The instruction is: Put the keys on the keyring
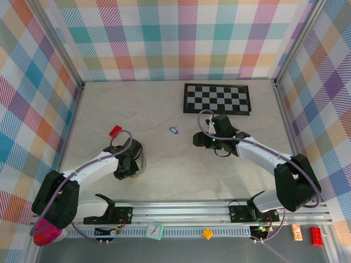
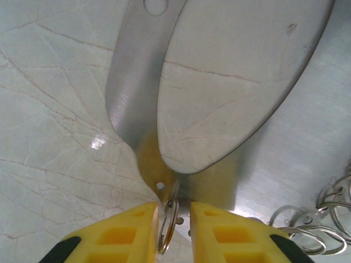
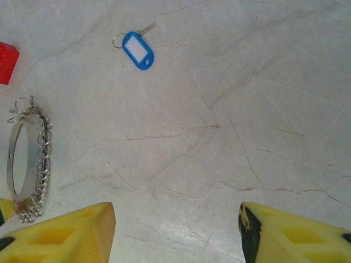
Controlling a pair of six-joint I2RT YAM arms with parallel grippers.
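The pale, marble-veined table [image 1: 164, 186] is carrying everything, and the black-and-white chequered board [image 1: 216, 98] is lying flat at its far side, right of the middle.

The left gripper [image 2: 174, 212] is sitting low over the keyring [image 3: 39, 164], left of the table's centre. The keyring is lying flat on the table: a polished metal band bent into a long loop, with a row of small silvery rings strung along one side of it. In the left wrist view the band is filling the upper frame, the stone showing through its opening. The yellow fingers [image 2: 120, 235] are standing close together at its narrow end, with only a slim gap between them. A small split ring [image 2: 167, 222] is standing edge-on in that gap, against the inner face of one finger (whether it is actually being pinched, I cannot tell).

The right gripper [image 3: 176, 212] is hovering near the front of the board, with its jaws spread wide apart and only bare table between them.

The blue key [image 3: 137, 50], a tag with a pale centre and a tiny ring at one end, is lying on open table between the two grippers. It is well apart from the keyring and is touching nothing.

A red block [image 3: 6, 62] is sitting just beyond the far end of the keyring, close to it but not touching.
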